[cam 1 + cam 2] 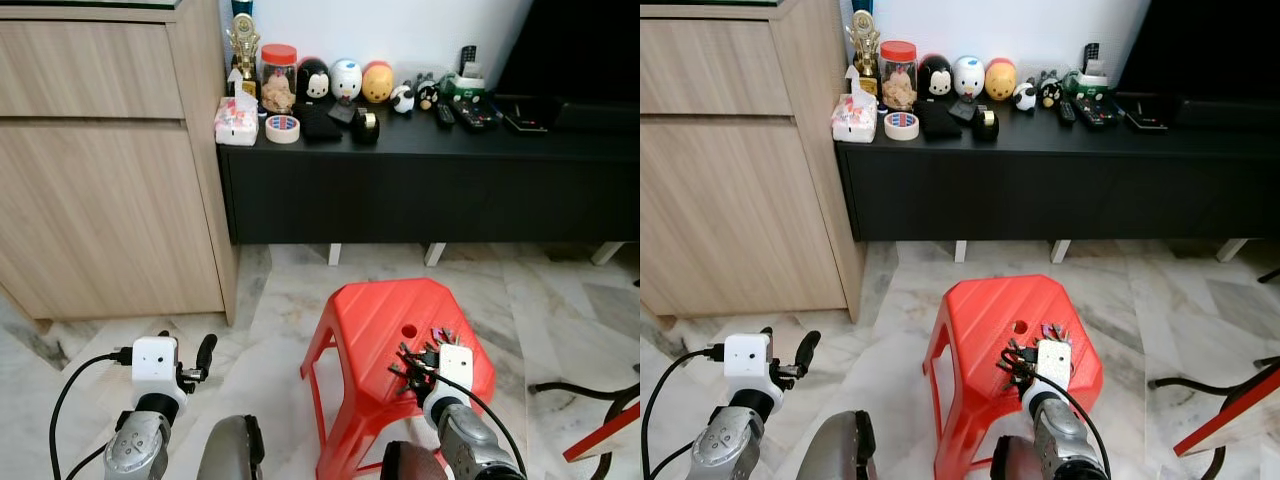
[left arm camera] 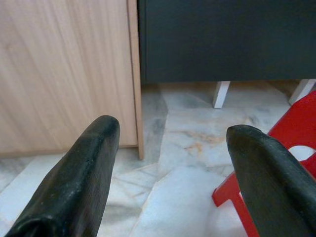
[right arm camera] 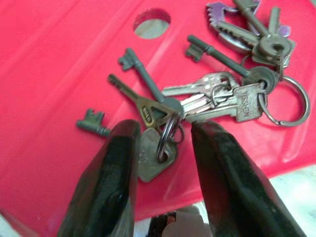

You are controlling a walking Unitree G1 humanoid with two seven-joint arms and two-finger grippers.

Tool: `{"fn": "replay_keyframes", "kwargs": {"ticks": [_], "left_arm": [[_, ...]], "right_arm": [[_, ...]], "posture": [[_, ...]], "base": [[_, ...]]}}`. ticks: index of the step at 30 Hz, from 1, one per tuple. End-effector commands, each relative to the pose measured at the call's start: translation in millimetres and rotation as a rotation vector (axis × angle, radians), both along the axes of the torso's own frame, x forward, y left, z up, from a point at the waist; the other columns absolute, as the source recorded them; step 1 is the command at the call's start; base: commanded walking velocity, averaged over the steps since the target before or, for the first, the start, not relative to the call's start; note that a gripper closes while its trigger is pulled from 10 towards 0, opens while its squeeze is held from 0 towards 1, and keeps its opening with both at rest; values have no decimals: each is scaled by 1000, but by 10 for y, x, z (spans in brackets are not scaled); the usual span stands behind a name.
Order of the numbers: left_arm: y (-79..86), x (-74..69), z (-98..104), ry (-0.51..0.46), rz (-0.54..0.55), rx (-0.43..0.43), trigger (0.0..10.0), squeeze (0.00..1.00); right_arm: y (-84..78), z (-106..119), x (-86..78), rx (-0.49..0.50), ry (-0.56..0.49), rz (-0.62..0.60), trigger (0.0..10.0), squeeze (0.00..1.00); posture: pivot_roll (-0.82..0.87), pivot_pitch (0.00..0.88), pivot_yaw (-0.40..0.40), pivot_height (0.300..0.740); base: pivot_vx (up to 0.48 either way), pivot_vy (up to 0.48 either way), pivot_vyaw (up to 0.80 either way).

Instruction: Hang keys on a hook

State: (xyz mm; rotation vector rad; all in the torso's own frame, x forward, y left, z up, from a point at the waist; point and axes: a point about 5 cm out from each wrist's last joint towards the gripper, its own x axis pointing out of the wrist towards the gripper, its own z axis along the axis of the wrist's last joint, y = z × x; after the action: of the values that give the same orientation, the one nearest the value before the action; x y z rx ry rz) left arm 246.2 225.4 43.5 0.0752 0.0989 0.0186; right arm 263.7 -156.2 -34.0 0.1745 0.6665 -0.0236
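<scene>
Open marble floor (image 1: 280,310) between the wood cabinet (image 1: 110,180) and red stool (image 1: 385,340); black console (image 1: 430,190) blocks the back.

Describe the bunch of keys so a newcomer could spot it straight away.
Find the red plastic stool on the marble floor before the black low cabinet. On its seat, beside the round hole, lies the bunch of metal keys, directly ahead of the right tool. It is the only loose metal there.
</scene>
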Motion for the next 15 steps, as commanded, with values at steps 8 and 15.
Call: {"fn": "replay_keyframes", "kwargs": {"ticks": [8,15], "left_arm": [[-22,33,25,-11,-17,16,10000,0],[-3,26,19,-7,-12,22,10000,0]], "right_arm": [[35,-11,0,-1,23,25,10000,0],[22,-23,-8,-24,47,42,2275,0]], "posture": [[116,0,-102,593],[118,0,-107,593]], "base": [[0,0,0],[0,0,0]]}}
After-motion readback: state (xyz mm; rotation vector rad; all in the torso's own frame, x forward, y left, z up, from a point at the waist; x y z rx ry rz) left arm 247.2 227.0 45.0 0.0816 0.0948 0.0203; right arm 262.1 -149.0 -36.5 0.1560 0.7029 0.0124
